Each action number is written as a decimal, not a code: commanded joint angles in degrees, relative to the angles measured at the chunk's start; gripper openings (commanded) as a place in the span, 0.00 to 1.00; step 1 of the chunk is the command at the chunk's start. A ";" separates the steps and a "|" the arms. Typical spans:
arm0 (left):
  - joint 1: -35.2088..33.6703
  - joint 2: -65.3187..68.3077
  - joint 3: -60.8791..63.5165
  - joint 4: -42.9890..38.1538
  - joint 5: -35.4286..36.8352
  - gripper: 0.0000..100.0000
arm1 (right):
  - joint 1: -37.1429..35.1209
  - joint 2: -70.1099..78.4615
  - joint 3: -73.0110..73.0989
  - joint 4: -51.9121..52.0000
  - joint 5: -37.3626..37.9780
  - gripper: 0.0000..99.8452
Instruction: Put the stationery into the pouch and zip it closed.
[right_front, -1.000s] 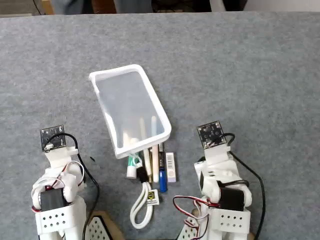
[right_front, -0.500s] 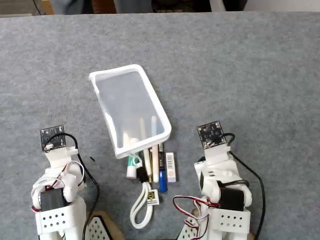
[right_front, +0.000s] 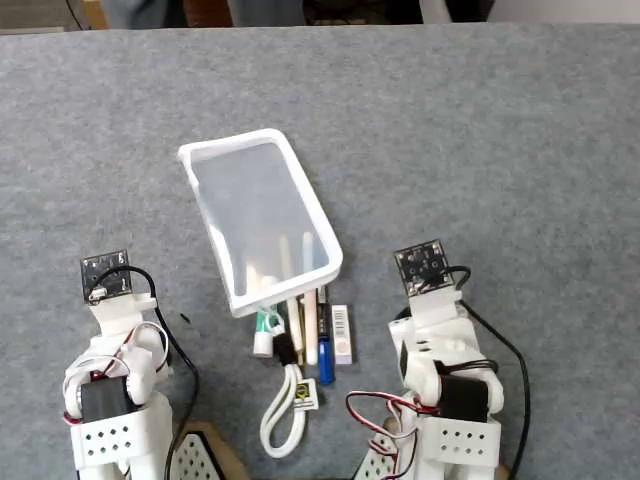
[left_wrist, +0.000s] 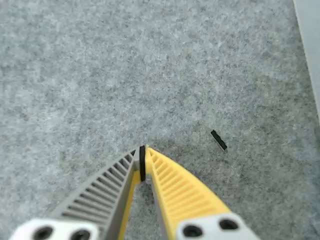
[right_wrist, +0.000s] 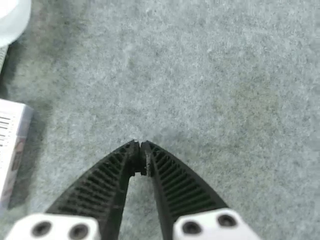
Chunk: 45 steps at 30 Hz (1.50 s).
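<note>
Nearest the arm bases, a white cord loop (right_front: 283, 410) is lying on the grey table (right_front: 500, 150) between the two arms. Flanking it, both arms are sitting folded low. The left gripper (left_wrist: 142, 162) is hanging over bare felt with its grey and yellow fingers pressed together on nothing, a small black scrap (left_wrist: 218, 140) lying near it. The right gripper (right_wrist: 139, 157) is likewise pinched closed and empty, with the eraser (right_wrist: 10, 145) lying off to one side of it. Just beyond the cord, the stationery (right_front: 300, 335) is lying in a tight row: a green-and-white stick (right_front: 264, 335), slim pens (right_front: 311, 330), a blue marker (right_front: 326, 352) and the eraser. Farther out, the translucent pouch (right_front: 260, 215) is lying at a slant, its near end overlapping the pens' tips; whether they are sitting inside or beneath it I cannot tell
</note>
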 joint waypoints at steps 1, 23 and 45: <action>-0.40 -0.35 0.92 -0.70 0.26 0.03 | -2.02 -0.22 -1.80 0.35 4.13 0.01; -0.31 5.80 -13.76 2.99 5.36 0.03 | -8.88 2.51 -10.86 -5.89 8.62 0.01; -1.45 49.41 -40.66 3.16 5.71 0.03 | -29.63 60.18 -56.75 13.36 -6.77 0.02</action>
